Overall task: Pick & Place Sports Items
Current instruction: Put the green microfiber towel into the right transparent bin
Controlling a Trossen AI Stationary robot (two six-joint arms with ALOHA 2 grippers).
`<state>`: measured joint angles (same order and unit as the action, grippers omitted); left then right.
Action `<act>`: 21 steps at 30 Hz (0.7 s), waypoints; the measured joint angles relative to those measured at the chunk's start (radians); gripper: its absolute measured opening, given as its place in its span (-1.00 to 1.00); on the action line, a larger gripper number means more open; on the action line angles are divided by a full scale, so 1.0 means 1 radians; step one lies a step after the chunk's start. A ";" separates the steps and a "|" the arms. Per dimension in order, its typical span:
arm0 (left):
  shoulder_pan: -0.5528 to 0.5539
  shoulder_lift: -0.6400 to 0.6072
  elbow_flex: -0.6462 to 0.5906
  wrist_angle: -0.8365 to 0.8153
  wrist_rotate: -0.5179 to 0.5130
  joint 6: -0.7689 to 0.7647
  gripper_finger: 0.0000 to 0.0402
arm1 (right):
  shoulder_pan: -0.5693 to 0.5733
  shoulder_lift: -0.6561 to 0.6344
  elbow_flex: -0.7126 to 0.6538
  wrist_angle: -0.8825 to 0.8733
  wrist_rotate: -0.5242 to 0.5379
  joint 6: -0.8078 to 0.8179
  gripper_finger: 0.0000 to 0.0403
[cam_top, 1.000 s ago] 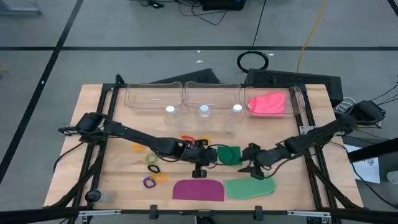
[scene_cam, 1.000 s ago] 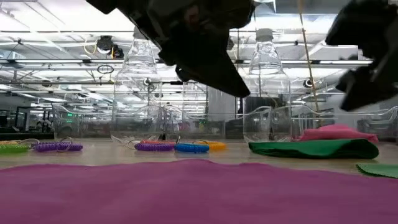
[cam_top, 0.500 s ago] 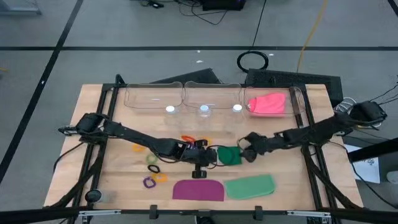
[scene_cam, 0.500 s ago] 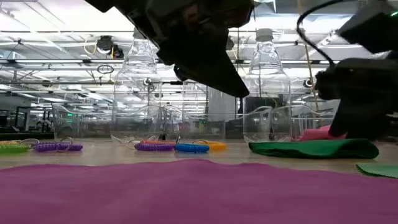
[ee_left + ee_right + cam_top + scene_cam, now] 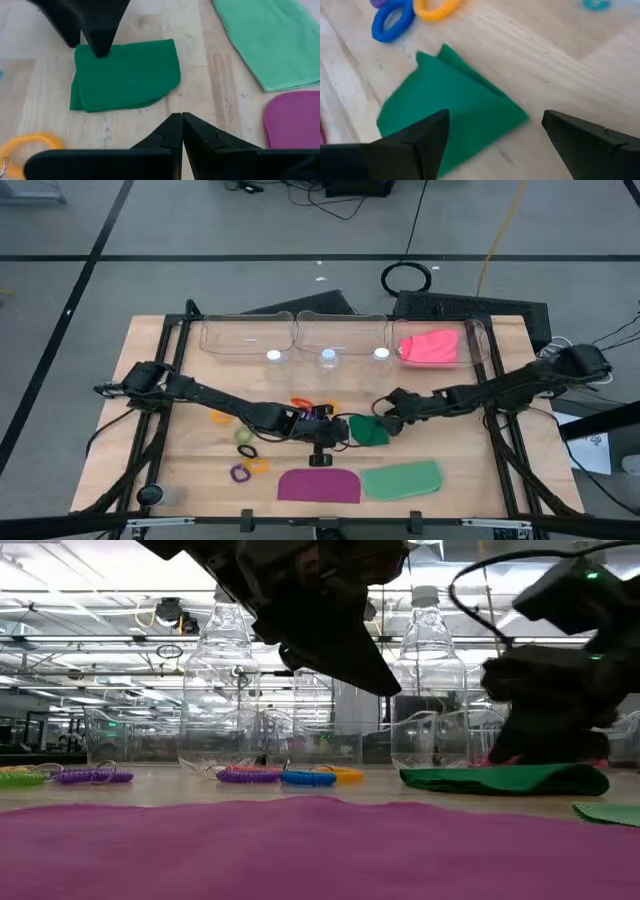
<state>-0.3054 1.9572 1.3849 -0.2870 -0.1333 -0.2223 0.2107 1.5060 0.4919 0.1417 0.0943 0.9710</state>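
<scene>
R gripper [image 5: 383,416] spread wide over the dk green piece [image 5: 369,430], one finger [image 5: 415,142] above the cloth, the other off its edge over bare wood, nothing held. In the L wrist view, same gripper [image 5: 87,27] showing as two dark tips at the far corner of the dk green piece [image 5: 125,75]; touching it or just above, can't tell. L gripper [image 5: 179,131] pinched tight, tips together and empty, just beside the near edge of that piece, low over the table [image 5: 150,380]. Dk green piece folded, lying near table centre. Lt green piece [image 5: 402,479] flat at abt 5 o'clock from it, purple piece [image 5: 319,485] at abt 7 o'clock, edges of the two close but apart. Pink piece [image 5: 433,347] inside the rightmost clear bin [image 5: 478,340] at table's 1 o'clock; two more clear bins [image 5: 246,335] alongside toward 11. Elastic rings in a loose group at 9 o'clock of the dk green piece: orange/red ones [image 5: 305,404] by the L wrist, green ring [image 5: 246,436], black ring [image 5: 247,451], purple ring [image 5: 239,473], some touching each other. Blue ring [image 5: 392,22] and yellow ring [image 5: 436,8] seen past the cloth in the R wrist view, side by side.
</scene>
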 joint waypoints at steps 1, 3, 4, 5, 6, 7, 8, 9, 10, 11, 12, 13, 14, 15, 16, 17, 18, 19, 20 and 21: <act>0.000 0.000 0.000 0.000 0.000 -0.001 -0.95 | -0.001 0.025 0.000 0.013 -0.021 0.000 0.24; 0.000 0.000 0.000 0.000 0.000 -0.001 -0.95 | -0.002 0.069 0.000 0.042 -0.055 0.000 0.24; 0.000 0.000 0.000 0.000 0.000 -0.001 -0.95 | -0.002 0.087 0.000 0.053 -0.061 -0.002 0.24; 0.000 0.000 0.000 0.000 0.000 -0.001 -0.95 | -0.002 0.103 0.000 0.057 -0.069 -0.002 0.24; 0.000 0.000 0.000 0.000 0.000 -0.001 -0.95 | -0.002 0.117 0.001 0.060 -0.077 -0.001 0.23; 0.000 0.000 0.000 0.000 0.000 -0.001 -0.95 | -0.002 0.128 0.002 0.067 -0.087 -0.002 0.22; 0.000 0.000 0.000 0.000 0.000 -0.002 -0.95 | -0.002 0.136 0.002 0.068 -0.096 -0.003 0.20; 0.000 0.000 0.000 0.000 0.000 -0.002 -0.95 | -0.002 0.141 0.002 0.068 -0.099 -0.004 0.17; 0.000 0.000 0.000 0.000 0.000 -0.002 -0.95 | -0.002 0.144 0.002 0.067 -0.100 -0.007 0.13; 0.000 0.000 0.000 -0.001 0.000 -0.003 -0.95 | -0.002 0.145 0.002 0.064 -0.103 -0.013 0.10; 0.000 0.000 0.000 -0.002 0.000 -0.004 -0.95 | -0.002 0.145 0.002 0.061 -0.108 -0.019 0.06; 0.000 0.000 0.000 -0.002 0.000 -0.004 -0.95 | -0.002 0.142 0.002 0.056 -0.116 -0.022 0.02; 0.000 0.000 0.000 -0.002 0.000 -0.004 -0.95 | -0.003 0.137 0.002 0.044 -0.124 -0.025 -0.01; 0.000 0.000 0.000 -0.002 0.000 -0.004 -0.95 | -0.003 0.131 0.002 0.033 -0.127 -0.027 -0.05; 0.000 0.000 0.000 -0.002 0.000 -0.004 -0.95 | -0.003 0.122 0.002 0.018 -0.138 -0.030 -0.07; 0.000 0.000 0.000 -0.002 0.000 -0.004 -0.95 | -0.003 0.112 0.001 0.000 -0.150 -0.035 -0.10; 0.000 0.000 0.000 -0.002 0.000 -0.004 -0.95 | -0.002 0.101 -0.001 -0.016 -0.158 -0.041 -0.12; 0.000 0.000 0.000 -0.002 0.000 -0.004 -0.95 | -0.001 0.092 -0.002 -0.031 -0.166 -0.047 -0.13; 0.000 0.000 0.000 -0.002 0.000 -0.004 -0.95 | 0.000 0.082 -0.002 -0.046 -0.172 -0.050 -0.15; 0.000 0.000 0.000 -0.002 0.000 -0.004 -0.95 | 0.000 0.074 -0.003 -0.055 -0.177 -0.055 -0.16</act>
<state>-0.3054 1.9575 1.3849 -0.2886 -0.1333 -0.2264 0.2108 1.5800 0.4885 0.0866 -0.0825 0.9158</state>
